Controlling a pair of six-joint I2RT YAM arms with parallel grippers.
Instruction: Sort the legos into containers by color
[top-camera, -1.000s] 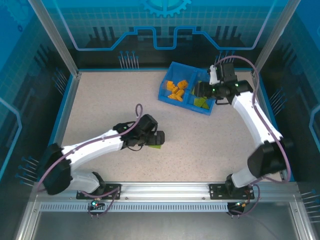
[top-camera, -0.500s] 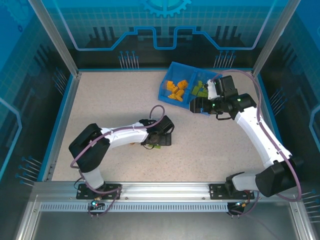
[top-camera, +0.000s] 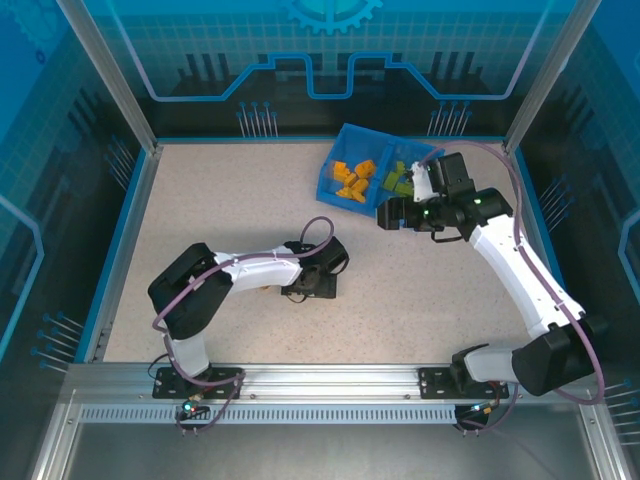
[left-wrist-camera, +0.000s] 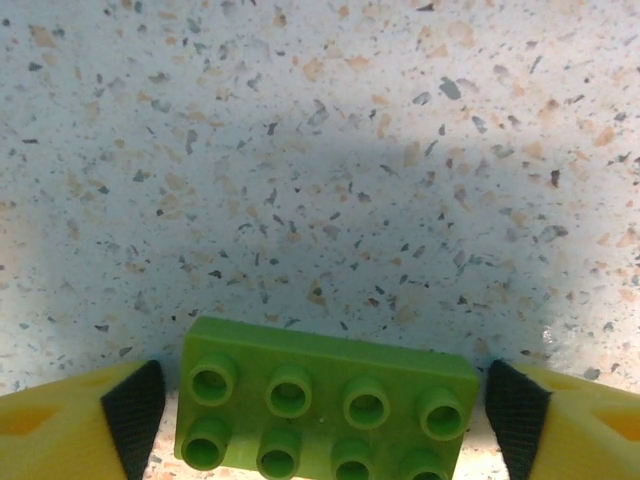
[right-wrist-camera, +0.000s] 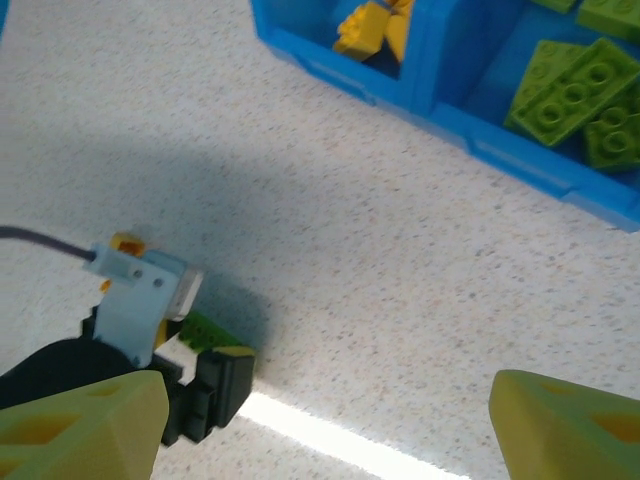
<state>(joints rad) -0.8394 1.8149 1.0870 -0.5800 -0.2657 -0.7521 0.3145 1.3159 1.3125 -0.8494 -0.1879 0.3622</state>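
Note:
A light green lego (left-wrist-camera: 326, 372) lies studs-up on the speckled table between the yellow fingers of my left gripper (left-wrist-camera: 322, 425). The jaws are open and straddle it, with a thin gap at each end. From above, the left gripper (top-camera: 318, 285) sits low over that lego at mid-table. My right gripper (top-camera: 386, 213) hangs open with nothing in it over the table just in front of the blue tray (top-camera: 347, 131). In that tray the left container holds orange legos (top-camera: 352, 178) and the right container holds green legos (top-camera: 401, 181).
The right wrist view looks down on the tray's front wall (right-wrist-camera: 520, 150), the orange legos (right-wrist-camera: 375, 25), the green legos (right-wrist-camera: 575, 90) and the left gripper (right-wrist-camera: 190, 385) on its green lego (right-wrist-camera: 205, 330). Blue walls fence the table.
My right gripper has drawn back from over the tray's green container to the table in front of it and opened wider. My left gripper shifted right, settled over the green lego and narrowed its jaws.

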